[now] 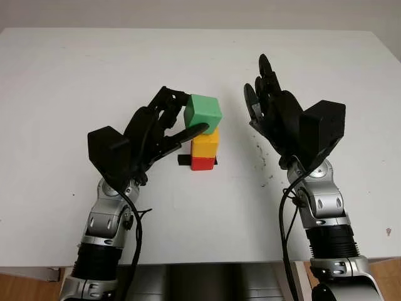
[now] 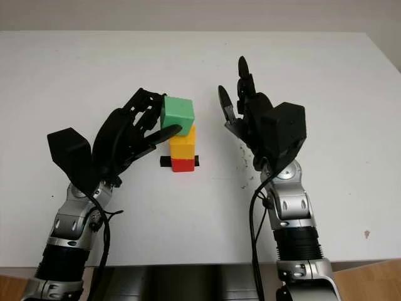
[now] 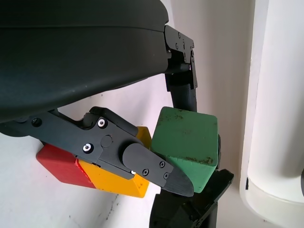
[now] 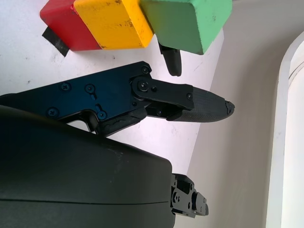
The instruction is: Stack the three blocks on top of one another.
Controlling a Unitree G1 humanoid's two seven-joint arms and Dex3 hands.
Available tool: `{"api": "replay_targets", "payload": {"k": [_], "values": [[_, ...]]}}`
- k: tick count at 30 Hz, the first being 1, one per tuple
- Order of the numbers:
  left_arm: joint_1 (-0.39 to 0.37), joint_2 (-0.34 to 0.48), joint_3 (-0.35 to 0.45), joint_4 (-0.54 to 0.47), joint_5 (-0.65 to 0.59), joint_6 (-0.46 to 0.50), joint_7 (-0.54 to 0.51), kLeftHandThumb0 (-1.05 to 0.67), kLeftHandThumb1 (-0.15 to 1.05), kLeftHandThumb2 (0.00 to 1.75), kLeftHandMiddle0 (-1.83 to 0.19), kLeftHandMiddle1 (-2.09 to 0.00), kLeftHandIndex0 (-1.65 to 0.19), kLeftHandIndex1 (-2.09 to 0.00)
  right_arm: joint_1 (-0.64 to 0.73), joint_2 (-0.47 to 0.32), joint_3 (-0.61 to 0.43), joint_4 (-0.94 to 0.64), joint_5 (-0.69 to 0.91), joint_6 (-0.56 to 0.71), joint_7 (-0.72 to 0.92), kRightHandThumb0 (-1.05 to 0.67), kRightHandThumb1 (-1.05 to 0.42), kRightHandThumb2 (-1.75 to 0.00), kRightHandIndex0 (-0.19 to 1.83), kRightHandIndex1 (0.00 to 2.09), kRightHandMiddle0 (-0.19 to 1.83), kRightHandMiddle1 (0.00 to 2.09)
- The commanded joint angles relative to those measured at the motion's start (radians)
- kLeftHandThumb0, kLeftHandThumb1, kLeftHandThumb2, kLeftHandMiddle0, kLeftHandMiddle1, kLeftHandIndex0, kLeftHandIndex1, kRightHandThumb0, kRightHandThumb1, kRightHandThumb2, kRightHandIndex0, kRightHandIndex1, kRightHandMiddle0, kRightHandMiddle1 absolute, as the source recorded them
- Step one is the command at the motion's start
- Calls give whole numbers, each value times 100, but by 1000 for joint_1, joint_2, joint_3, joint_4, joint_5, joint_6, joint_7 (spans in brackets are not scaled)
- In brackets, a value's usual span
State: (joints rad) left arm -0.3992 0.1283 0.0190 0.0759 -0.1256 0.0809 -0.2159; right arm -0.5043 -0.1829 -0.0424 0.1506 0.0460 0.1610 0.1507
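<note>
L hand [image 1: 164, 128] grips green block [image 1: 203, 111] over yellow block [image 1: 205, 143]; R hand [image 1: 272, 110] open.

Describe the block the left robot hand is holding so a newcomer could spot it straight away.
Find the white table, then the small coloured stack near its middle between the two black hands. The green block is the top one, tilted over the yellow block above the red block, gripped by the left robot hand. It alone is green.
</note>
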Motion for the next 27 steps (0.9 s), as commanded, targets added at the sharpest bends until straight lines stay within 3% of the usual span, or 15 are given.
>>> {"api": "replay_targets", "payload": {"k": [1,27], "values": [[15,-12,-5,2,-4,-13,-5,-53,105,7,-13,-7,-28,-165,5,-1,0,-29,-3,8,-2,-66,-105,-58,-19,0,-19,0],[36,-12,-39,-19,13,68,-15,-59,104,5,-12,-5,-31,-168,5,-2,-5,-23,1,-1,2,-67,-105,-57,-19,0,-19,1]]}}
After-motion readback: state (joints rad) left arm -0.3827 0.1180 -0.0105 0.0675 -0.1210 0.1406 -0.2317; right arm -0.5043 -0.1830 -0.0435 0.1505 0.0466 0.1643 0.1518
